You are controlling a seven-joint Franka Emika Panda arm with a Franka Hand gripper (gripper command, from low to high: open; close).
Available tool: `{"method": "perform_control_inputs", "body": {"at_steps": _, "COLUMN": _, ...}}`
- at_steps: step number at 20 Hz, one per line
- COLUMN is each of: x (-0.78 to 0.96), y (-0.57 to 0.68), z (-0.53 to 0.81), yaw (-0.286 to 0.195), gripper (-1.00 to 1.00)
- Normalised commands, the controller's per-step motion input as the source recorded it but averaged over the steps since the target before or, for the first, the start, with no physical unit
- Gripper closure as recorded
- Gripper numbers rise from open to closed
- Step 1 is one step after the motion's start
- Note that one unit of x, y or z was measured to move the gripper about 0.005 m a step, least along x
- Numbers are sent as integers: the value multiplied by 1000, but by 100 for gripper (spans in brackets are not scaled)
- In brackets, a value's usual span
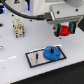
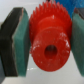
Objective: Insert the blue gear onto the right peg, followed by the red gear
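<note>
The red gear (image 2: 48, 42) sits clamped between the two fingers (image 2: 16, 42), whose teal pads press against opposite sides of its toothed rim, spread only as wide as the gear itself. In the wrist view the gear's flat face and raised hub with its dark centre hole face the camera, so its axis runs along the line of sight from the wrist. In the exterior view the red gear (image 1: 64, 31) hangs in the gripper (image 1: 64, 31) above the white counter (image 1: 15, 50), held clear of everything below it.

Lower down and towards the exterior view's left of the gripper, the blue gear (image 1: 52, 52) lies flat on the grey black-edged plate (image 1: 34, 58), at the plate's end on the exterior view's right. The right peg can be made out through the blue gear's centre hole. A small cream-and-brown block (image 1: 18, 27) stands on the counter well apart, towards the exterior view's left.
</note>
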Motion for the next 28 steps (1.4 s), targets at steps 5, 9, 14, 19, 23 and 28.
{"method": "perform_control_inputs", "body": {"at_steps": 5, "x": 610, "y": -255, "z": 116, "yaw": 0, "gripper": 100}}
{"method": "perform_control_inputs", "body": {"at_steps": 9, "x": 577, "y": -189, "z": 7, "yaw": 0, "gripper": 100}}
{"method": "perform_control_inputs", "body": {"at_steps": 14, "x": 382, "y": -134, "z": -48, "yaw": 0, "gripper": 100}}
{"method": "perform_control_inputs", "body": {"at_steps": 19, "x": 192, "y": -83, "z": -117, "yaw": 0, "gripper": 100}}
{"method": "perform_control_inputs", "body": {"at_steps": 23, "x": 109, "y": -146, "z": -170, "yaw": 0, "gripper": 100}}
{"method": "perform_control_inputs", "body": {"at_steps": 28, "x": 90, "y": -181, "z": -104, "yaw": 0, "gripper": 100}}
